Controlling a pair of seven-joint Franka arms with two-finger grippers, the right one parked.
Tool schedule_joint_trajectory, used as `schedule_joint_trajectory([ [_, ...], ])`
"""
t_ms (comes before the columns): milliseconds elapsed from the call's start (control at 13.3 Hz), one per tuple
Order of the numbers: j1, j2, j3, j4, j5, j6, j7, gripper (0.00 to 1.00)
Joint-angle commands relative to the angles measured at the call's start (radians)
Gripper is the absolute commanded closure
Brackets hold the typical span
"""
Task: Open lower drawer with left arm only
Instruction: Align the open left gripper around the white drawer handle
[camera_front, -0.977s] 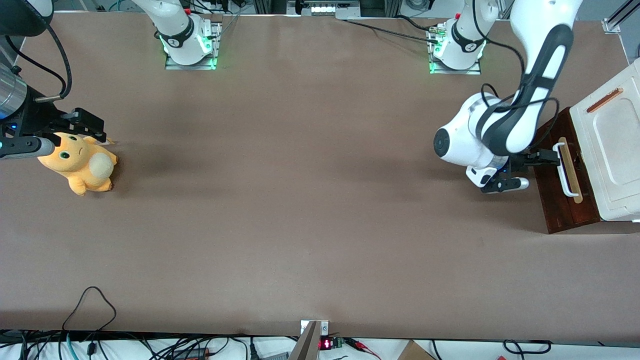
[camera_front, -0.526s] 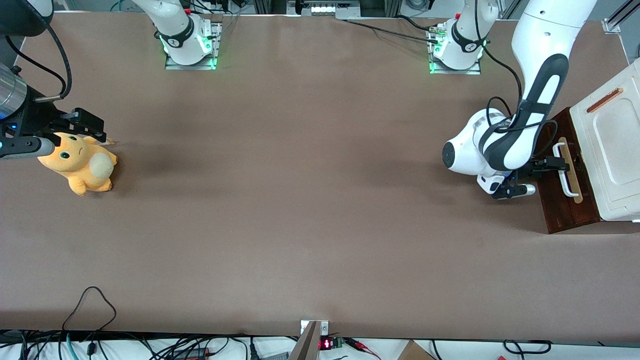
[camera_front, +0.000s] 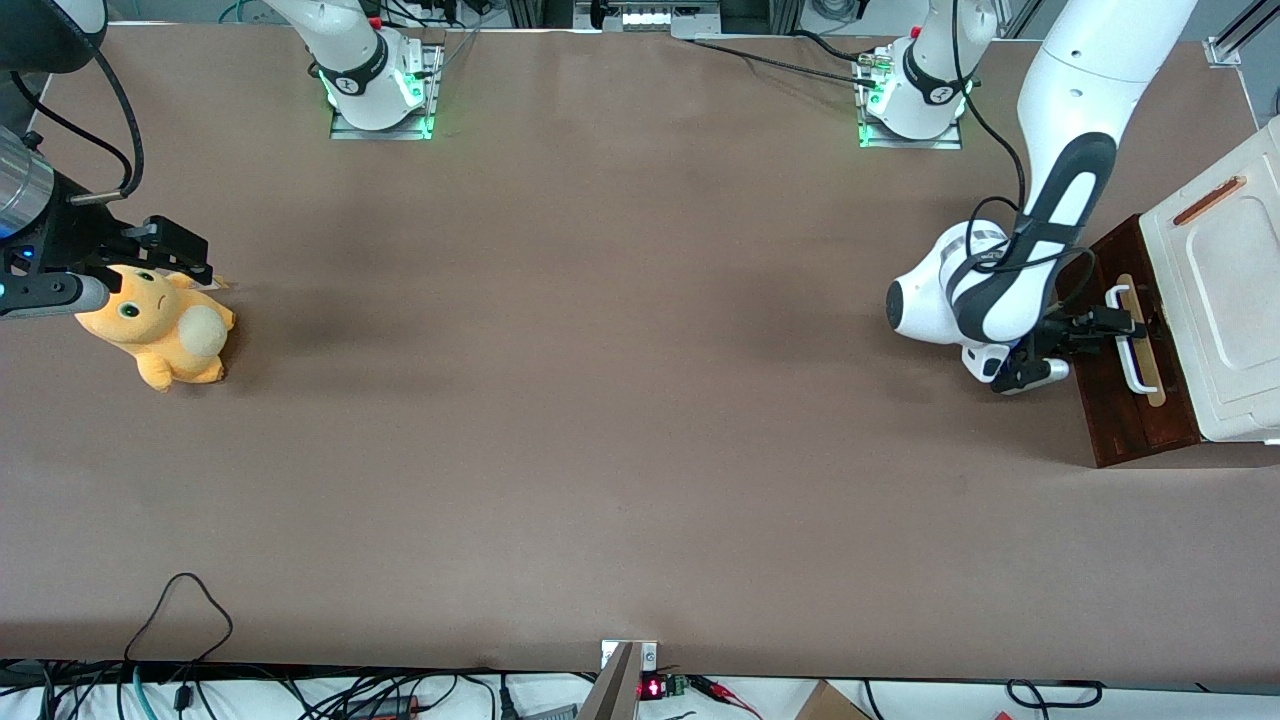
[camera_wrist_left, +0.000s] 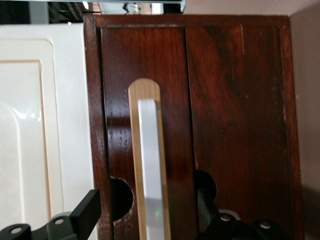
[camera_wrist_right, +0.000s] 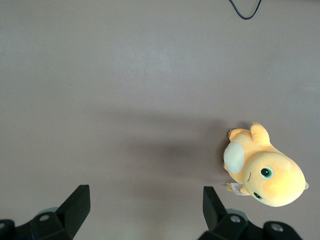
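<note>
Left arm (camera_front: 1050, 200) reaches down to the drawer (camera_front: 1130, 400) at the working arm's end of the desk (camera_front: 600, 400), gripper (camera_front: 1118, 322) at the white handle (camera_front: 1135, 345) on the drawer front. In the wrist view the fingers (camera_wrist_left: 90, 212) stand apart, one on each side of the handle (camera_wrist_left: 150, 170) and its pale wood strip (camera_wrist_left: 135, 150), not closed on it. Drawer looks shut, under the white cabinet top (camera_front: 1225, 280); an orange plush (camera_front: 160, 325) lies toward the parked arm's end.
</note>
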Motion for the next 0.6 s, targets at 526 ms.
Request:
schedule_joint_trajectory([
  [526,0.013,-0.002,0.017,-0.021,0.051,-0.022,-0.034,0.39],
])
